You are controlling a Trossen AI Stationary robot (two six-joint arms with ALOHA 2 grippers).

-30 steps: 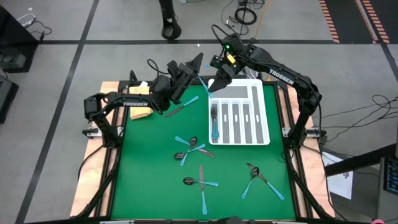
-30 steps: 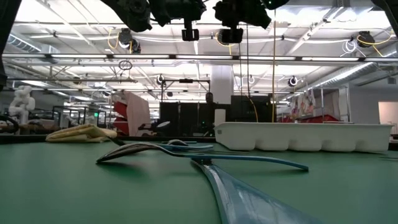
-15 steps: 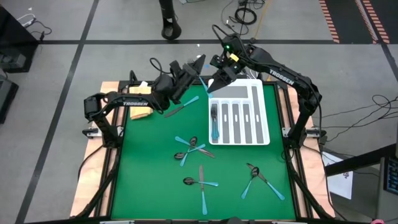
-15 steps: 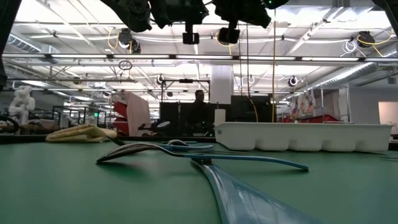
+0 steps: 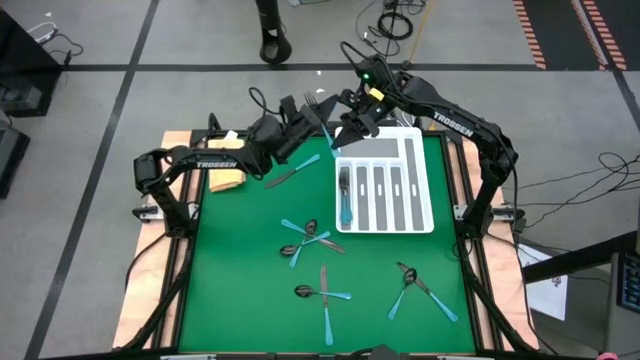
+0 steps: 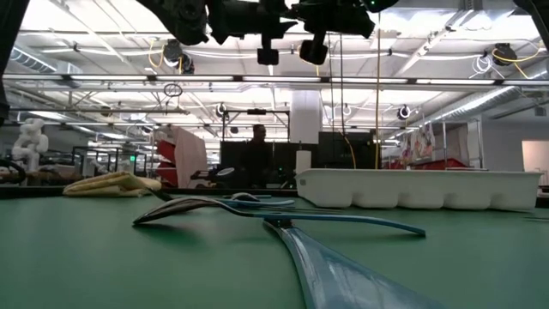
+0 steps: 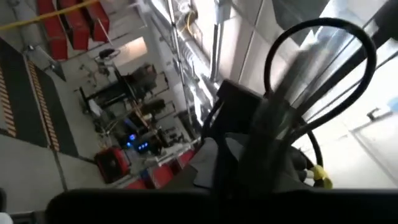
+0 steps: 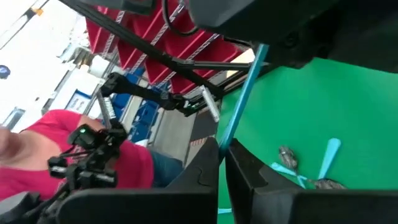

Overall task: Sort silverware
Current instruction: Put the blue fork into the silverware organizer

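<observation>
High above the table's far edge, my left gripper (image 5: 312,108) and my right gripper (image 5: 346,127) meet tip to tip. Between them runs one piece of the silverware with a thin light-blue handle (image 8: 241,102). Its head sticks up out of the left gripper. My right gripper (image 8: 225,163) is shut on the handle, whose other end runs up into the dark left gripper (image 8: 273,37). More silverware lies on the green mat in loose groups (image 5: 308,236), (image 5: 322,293), (image 5: 415,284), and one piece (image 5: 290,177) lies near the far edge. My right gripper pinches the light-blue handle (image 8: 227,142) between its two fingers near one end. The fingers lie roughly across the handle. The piece is lifted clear, high over the table, and slants up to the left gripper.
A white compartmented tray (image 5: 426,180) lies at the far right of the mat, with blue-handled pieces (image 5: 346,205) in its leftmost slot; it also shows in the low view (image 6: 412,189). A yellowish cloth (image 5: 226,182) lies at the far left. A person stands beyond the far edge (image 5: 272,35).
My right gripper has shut on the light-blue handle that my left gripper holds up. Both stay high over the far edge, and the left gripper has edged a little toward the right one.
</observation>
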